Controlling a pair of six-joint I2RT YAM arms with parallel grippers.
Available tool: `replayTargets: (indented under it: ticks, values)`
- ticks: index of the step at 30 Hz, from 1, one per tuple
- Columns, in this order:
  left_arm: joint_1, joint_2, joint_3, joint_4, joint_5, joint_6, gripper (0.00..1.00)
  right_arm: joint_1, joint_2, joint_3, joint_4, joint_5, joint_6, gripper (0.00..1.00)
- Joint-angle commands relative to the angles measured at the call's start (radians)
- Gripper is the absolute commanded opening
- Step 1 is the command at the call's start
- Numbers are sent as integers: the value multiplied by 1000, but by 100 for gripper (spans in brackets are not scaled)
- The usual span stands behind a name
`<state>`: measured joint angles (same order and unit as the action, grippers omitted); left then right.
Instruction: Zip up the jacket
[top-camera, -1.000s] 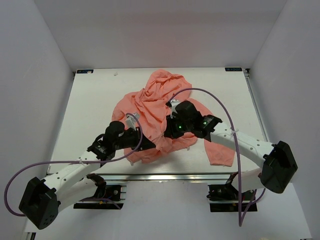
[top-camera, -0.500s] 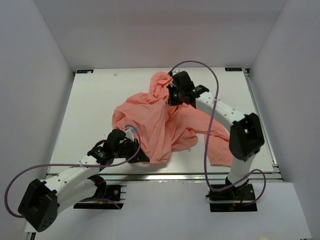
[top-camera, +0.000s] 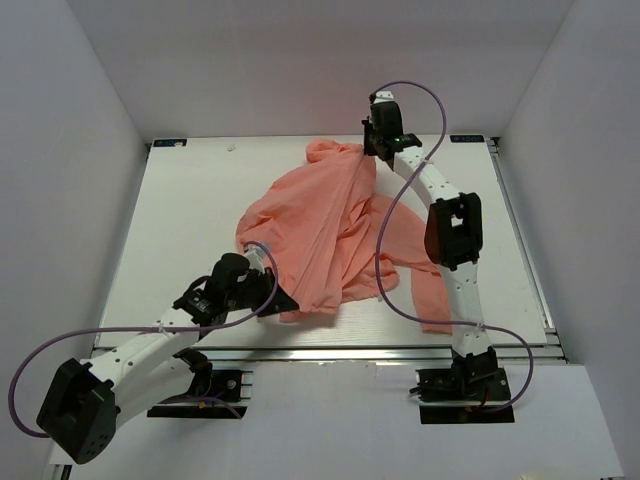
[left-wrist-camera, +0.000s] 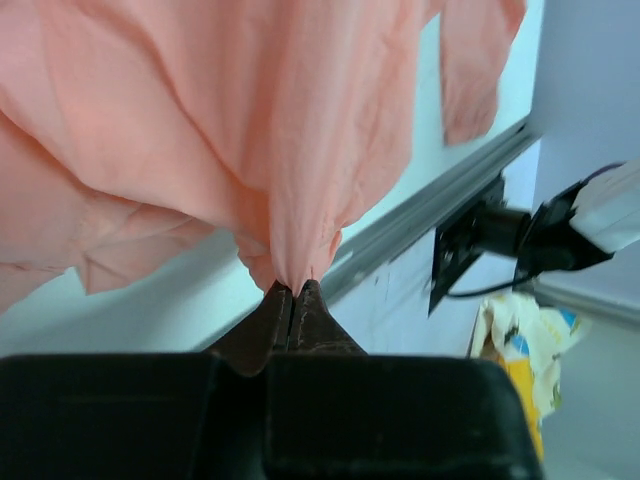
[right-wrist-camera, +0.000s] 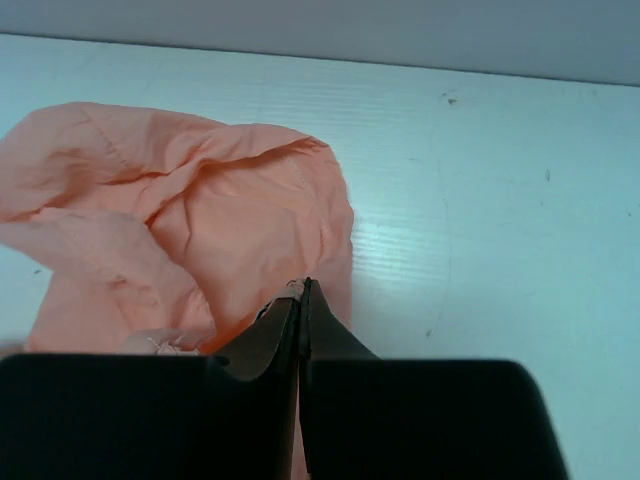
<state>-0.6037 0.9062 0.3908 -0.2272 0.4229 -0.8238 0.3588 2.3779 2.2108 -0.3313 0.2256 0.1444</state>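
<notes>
The salmon-pink jacket (top-camera: 320, 230) lies on the white table, pulled into a long taut band from the front edge to the back. My left gripper (top-camera: 283, 302) is shut on its lower hem near the table's front edge; the left wrist view shows the jaws closed (left-wrist-camera: 295, 288) on a pinch of fabric (left-wrist-camera: 250, 100). My right gripper (top-camera: 370, 152) is at the far back by the hood. Its jaws are closed (right-wrist-camera: 303, 287) on a thin edge of the jacket (right-wrist-camera: 200, 220). One sleeve (top-camera: 430, 290) trails to the front right.
The white table (top-camera: 180, 220) ends at a metal rail (top-camera: 330, 353) along the front. White walls stand close behind and at both sides. Purple cables (top-camera: 400, 200) loop from both arms over the jacket. A colourful object (left-wrist-camera: 520, 340) lies off the table beyond the rail.
My right gripper has moved from the jacket's middle to the far back of the table, drawing the jacket out long. My left gripper stayed near the front edge, holding the hem.
</notes>
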Motion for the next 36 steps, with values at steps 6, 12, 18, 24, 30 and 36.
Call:
replayTargets:
  ticks: [6, 12, 18, 24, 30, 36]
  values:
    - [-16, 54, -14, -166, 62, 14, 0, -103, 61, 109, 396, -7, -101, 0]
    - [-10, 155, 206, -352, -119, 60, 34, -55, -150, -126, 280, -189, -80, 51]
    - [-7, 112, 440, -500, -437, 78, 98, -50, -449, -328, 148, -232, 0, 89]
    - [42, 169, 652, -578, -713, 95, 98, -54, -794, -623, 3, 4, 81, 89]
    - [238, 306, 855, -532, -767, 184, 98, -54, -1133, -949, -106, 112, 191, 89]
    - [467, 280, 870, -433, -559, 212, 98, -52, -1416, -1206, -107, 231, 259, 89]
